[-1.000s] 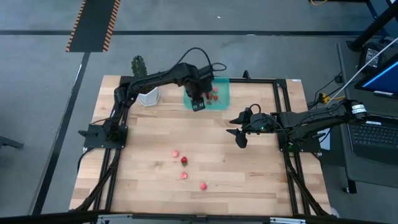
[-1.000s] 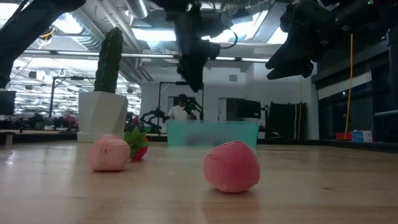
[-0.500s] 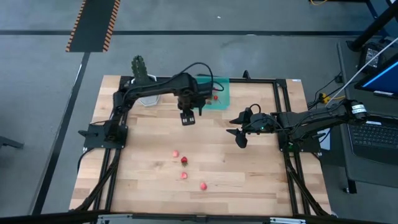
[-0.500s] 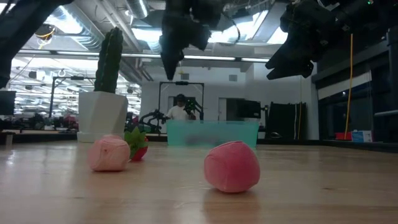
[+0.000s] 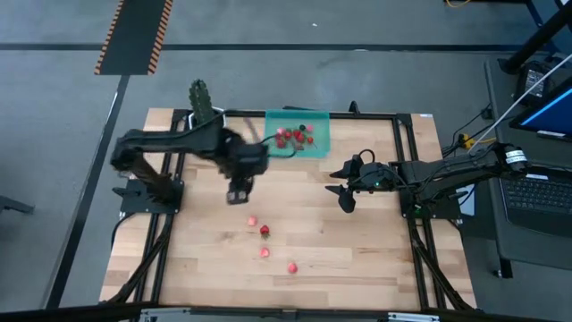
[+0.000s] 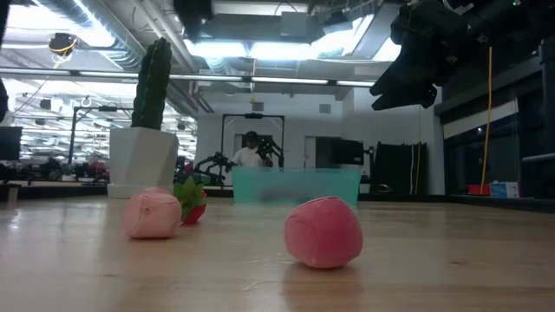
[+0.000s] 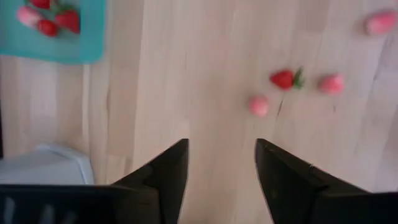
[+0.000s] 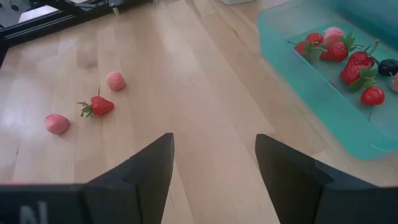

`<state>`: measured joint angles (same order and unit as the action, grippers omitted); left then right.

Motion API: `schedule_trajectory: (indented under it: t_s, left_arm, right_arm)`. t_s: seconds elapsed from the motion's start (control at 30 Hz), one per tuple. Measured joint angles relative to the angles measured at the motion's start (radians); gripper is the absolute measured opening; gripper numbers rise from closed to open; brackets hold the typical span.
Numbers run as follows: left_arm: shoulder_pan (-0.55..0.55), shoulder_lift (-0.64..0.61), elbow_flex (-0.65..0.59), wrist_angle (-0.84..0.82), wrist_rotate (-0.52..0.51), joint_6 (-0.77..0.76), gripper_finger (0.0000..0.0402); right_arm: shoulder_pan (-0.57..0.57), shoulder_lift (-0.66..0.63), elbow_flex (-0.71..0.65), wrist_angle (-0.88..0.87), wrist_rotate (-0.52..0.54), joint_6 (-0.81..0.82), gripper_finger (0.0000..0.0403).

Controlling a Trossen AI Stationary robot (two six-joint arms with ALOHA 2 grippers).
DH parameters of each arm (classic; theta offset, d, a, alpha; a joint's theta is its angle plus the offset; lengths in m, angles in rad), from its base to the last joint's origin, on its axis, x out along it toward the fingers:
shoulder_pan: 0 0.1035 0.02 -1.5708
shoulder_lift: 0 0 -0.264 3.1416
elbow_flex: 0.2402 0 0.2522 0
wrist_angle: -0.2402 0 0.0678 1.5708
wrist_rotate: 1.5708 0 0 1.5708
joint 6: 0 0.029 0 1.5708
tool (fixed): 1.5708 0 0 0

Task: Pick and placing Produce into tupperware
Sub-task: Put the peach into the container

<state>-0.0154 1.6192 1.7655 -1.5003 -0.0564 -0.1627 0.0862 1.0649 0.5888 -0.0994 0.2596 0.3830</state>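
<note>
Seen from above, the shallow rectangular translucent teal-green plastic tupperware (image 5: 298, 132) lies at the far edge of the light wooden desk (image 5: 206, 259), its long axis running left to right along that edge. Red and pink strawberry-like produce pieces (image 5: 293, 137) are clustered inside it. Four more lie loose on the bare wood nearer the front: a pale pink piece (image 5: 252, 220), a red strawberry with a green top (image 5: 264, 231), a second pink piece (image 5: 264, 252) and a third, deeper pink piece (image 5: 292, 266), strung in a rough diagonal.

The left gripper (image 5: 237, 190) hangs above the desk between the tupperware and the loose pieces; its wrist view shows the jaws spread and empty, with the four loose pieces beyond them. The right gripper (image 5: 347, 199) waits over the right half of the desk, just short of the tupperware; its wrist view likewise shows the jaws spread with nothing between them.

The right wrist view picks out a small dark berry (image 8: 388, 66) among the red ones in the tupperware, and the red strawberry's green top pointing away from the container. The low view shows two pink pieces large in the foreground, the red one half hidden behind one of them, and the tupperware as a low teal band behind. It also shows a tall green cactus (image 6: 152, 84) in a white pot (image 6: 143, 161) and a person (image 6: 251, 152) far back in the room.
</note>
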Motion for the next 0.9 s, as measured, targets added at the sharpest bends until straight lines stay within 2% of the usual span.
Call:
schedule_trajectory:
  t_s: [0.2, 0.33, 0.47, 0.53, 0.67, 0.9]
  left_arm:
    - [-0.131, -0.19, -0.224, 0.022, -0.066, -0.136, 0.0176]
    - [-0.207, -0.307, -0.39, 0.123, -0.107, -0.222, 0.0176]
    - [-0.267, -0.401, -0.552, 0.266, -0.111, -0.281, 0.0176]
    - [-0.294, -0.431, -0.626, 0.358, -0.118, -0.336, 0.0176]
    - [-0.356, -0.457, -0.749, 0.492, -0.122, -0.379, 0.0176]
    - [-0.42, -0.457, -0.928, 0.749, -0.166, -0.377, 0.0176]
  right_arm:
    - [0.0, 0.0, 0.0, 0.005, 0.0, 0.001, 0.0228]
    - [0.0, 0.0, 0.0, 0.001, 0.0, -0.026, 0.0228]
    - [0.0, 0.0, 0.0, 0.002, -0.016, -0.148, 0.0228]
    - [0.001, 0.0, 0.0, 0.004, -0.073, -0.219, 0.0228]
    - [0.019, 0.008, 0.0, 0.04, -0.164, -0.221, 0.0228]
    - [0.06, 0.056, 0.001, 0.055, -0.176, -0.174, 0.0228]
